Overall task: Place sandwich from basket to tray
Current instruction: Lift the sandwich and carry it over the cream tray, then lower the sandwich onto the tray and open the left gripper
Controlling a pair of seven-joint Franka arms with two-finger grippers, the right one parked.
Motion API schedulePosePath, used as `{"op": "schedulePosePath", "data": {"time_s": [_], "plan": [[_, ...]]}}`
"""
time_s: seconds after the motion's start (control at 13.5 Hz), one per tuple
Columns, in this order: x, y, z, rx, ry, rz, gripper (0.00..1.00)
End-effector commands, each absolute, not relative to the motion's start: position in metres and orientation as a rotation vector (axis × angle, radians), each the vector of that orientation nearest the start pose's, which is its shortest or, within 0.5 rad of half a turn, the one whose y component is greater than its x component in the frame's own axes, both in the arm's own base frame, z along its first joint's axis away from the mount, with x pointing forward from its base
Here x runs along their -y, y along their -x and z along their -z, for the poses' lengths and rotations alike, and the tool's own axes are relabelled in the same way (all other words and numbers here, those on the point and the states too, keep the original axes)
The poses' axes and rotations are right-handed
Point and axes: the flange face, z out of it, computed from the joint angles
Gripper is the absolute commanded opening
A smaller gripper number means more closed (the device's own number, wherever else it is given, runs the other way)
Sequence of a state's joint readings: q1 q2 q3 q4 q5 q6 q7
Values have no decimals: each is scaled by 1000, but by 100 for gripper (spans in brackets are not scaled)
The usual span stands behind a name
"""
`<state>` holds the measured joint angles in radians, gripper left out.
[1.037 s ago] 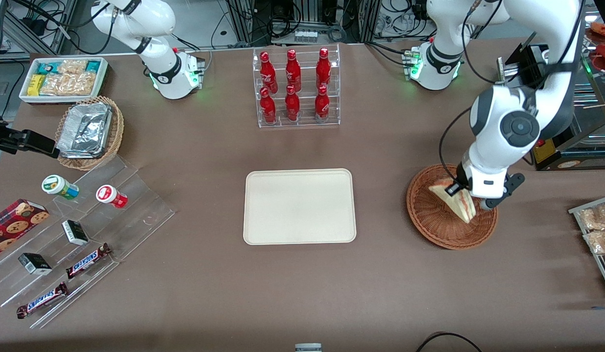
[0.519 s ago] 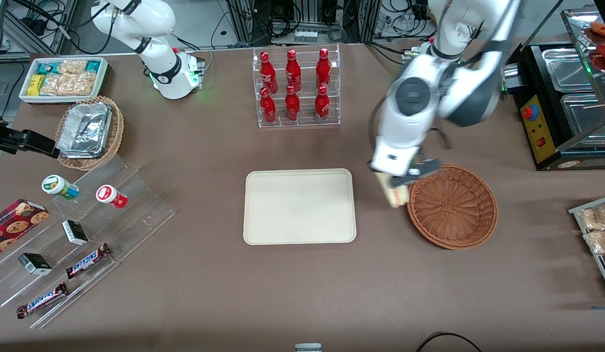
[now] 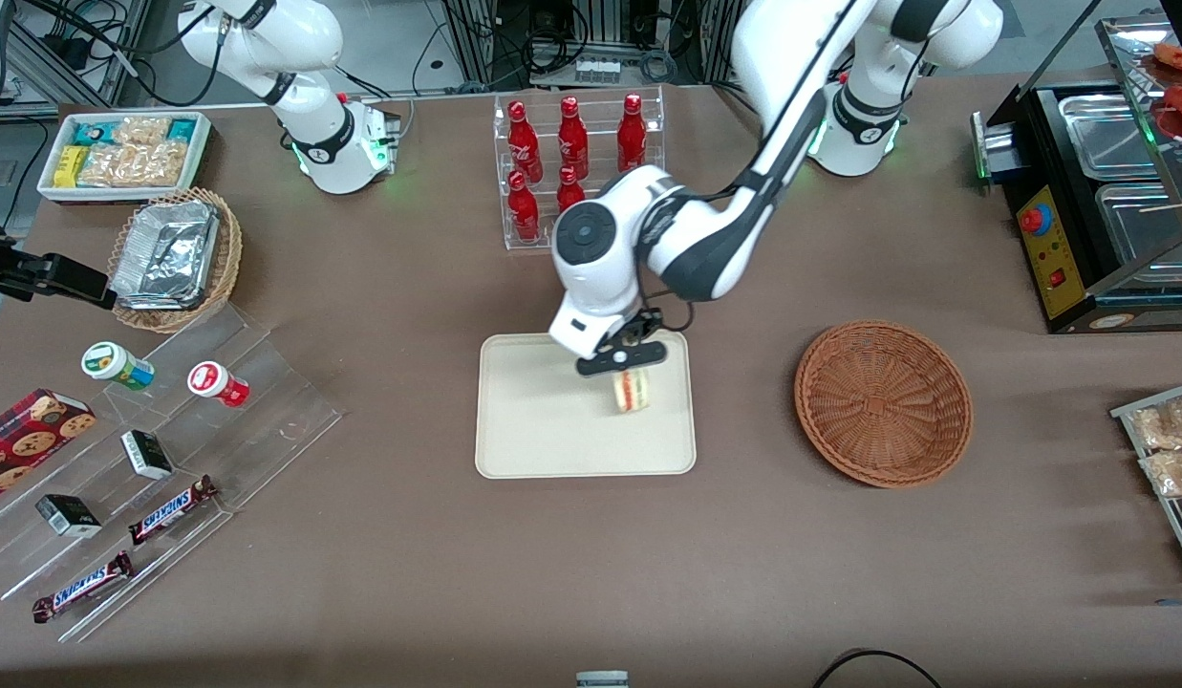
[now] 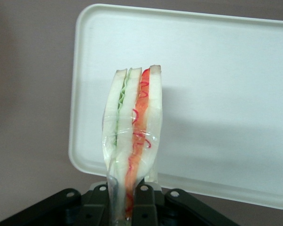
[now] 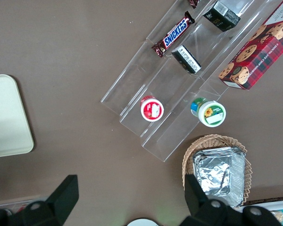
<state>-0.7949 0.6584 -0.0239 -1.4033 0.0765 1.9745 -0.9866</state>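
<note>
The claw (image 3: 625,364) is pinching the sandwich (image 3: 632,391) at one end. The sandwich sticks out from the claw, down toward the tray. In the left wrist view the two fingers (image 4: 144,200) press on the bread from both sides, and the sandwich (image 4: 133,141) stands up on its edge. You can see its green, white and red layers, with clear wrap around it.

The claw and the sandwich are over the tray (image 3: 533,440), at the side of the tray that is closer to the basket (image 3: 883,403). The tray (image 4: 217,84) lies flat on the brown table (image 3: 591,573). It looks like the sandwich is held a little above the tray and not resting on it, but it is hard to be sure.

The basket sits on the table toward the working arm's end, well apart from the tray. Nothing is in it.

A clear rack of red bottles (image 3: 571,153) stands farther from the front camera than the tray.
</note>
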Motion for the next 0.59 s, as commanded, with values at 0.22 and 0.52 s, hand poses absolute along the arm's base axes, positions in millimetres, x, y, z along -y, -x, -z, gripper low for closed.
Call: {"op": "schedulePosePath", "data": {"time_s": [0.22, 0.52], "plan": [[560, -497, -265, 121, 3099, 105, 12], [561, -498, -241, 77, 3065, 126, 12]]}}
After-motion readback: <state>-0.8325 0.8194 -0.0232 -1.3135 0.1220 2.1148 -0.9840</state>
